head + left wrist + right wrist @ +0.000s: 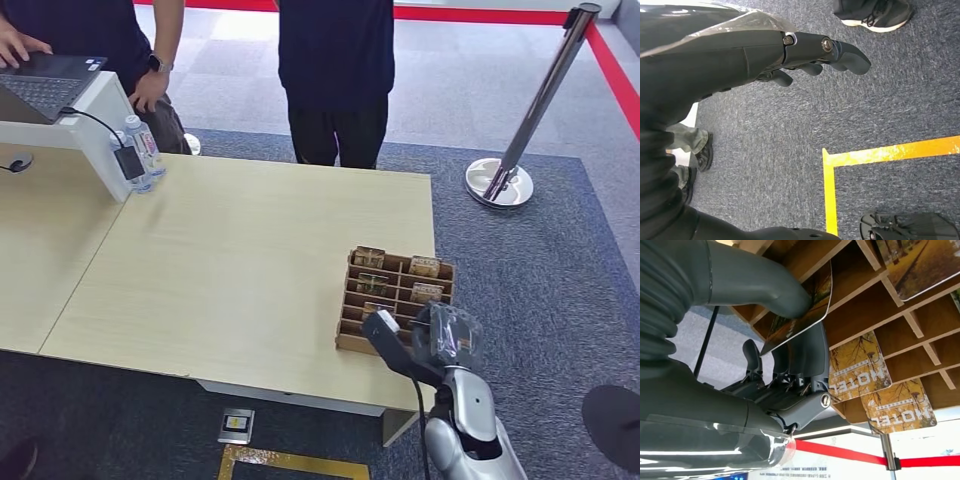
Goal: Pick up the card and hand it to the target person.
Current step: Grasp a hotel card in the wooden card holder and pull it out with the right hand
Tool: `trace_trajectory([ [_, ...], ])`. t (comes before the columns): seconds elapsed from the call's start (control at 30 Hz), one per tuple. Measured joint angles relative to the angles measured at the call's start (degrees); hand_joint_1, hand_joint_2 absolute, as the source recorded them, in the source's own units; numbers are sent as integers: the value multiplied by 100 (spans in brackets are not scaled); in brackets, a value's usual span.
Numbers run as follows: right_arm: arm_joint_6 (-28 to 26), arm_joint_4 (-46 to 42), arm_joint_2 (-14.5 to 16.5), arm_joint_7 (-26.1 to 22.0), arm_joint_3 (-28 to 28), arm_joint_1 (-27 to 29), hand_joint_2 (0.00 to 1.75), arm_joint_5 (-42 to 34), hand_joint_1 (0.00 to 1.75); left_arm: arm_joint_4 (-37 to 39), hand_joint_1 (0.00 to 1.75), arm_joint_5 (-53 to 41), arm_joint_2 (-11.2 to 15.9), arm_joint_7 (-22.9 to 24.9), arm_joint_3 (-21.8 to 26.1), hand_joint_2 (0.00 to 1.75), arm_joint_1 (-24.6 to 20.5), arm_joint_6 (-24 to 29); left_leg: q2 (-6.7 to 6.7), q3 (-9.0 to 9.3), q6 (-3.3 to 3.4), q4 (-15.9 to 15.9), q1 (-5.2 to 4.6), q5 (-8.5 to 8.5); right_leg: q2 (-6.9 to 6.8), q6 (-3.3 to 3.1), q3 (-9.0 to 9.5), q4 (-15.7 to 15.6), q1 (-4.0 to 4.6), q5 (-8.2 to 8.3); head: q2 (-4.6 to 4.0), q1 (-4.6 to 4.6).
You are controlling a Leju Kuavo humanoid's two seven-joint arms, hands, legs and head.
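Grey carpet [528, 280] is running under a pale wooden table [226, 270] that is filling the middle of the head view. At about ten o'clock a laptop [45, 80] is sitting on a white stand [90, 130], with water bottles [143, 150] standing just beside it. Two people are standing at the far edge: one [113, 60] at eleven o'clock, the other [336, 70] at twelve. A silver stanchion [528, 120] with a red barrier is leaning at two o'clock.

The left hand [798, 55] is hanging over the carpet beside yellow floor tape [881, 152], its fingers [847, 55] lying nearly straight and loosely apart, gripping nothing.

At five o'clock a wooden card rack [396, 295] is resting near the table's corner, several hotel cards [904, 407] lying in its compartments. The right hand [419, 340] is reaching at the rack's near edge. In the right wrist view its thumb [764, 287] is pressing on top of the card [806, 310] while dark fingers [806, 357] are closing beneath, so the card is pinched between them, partly in its slot.
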Motion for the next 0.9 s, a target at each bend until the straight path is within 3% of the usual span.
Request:
trace_trajectory([
  [0.27,14,-43,41,-41,-2,60,175,20,145,0,0,-19,0,11,-4,175,0,-1,0,0,0,0,0,1,0,0,0,0,0,2,0,-1],
  [0.5,13,-125,51,-116,-2,67,175,47,174,0,0,-34,2,11,-7,175,0,-15,0,-1,0,0,0,1,0,0,0,0,0,2,0,0],
  [0.9,91,-324,99,-333,0,-306,175,76,175,0,0,-51,4,28,-9,175,-1,-17,0,-3,2,0,0,4,0,-1,0,1,0,3,0,0],
])
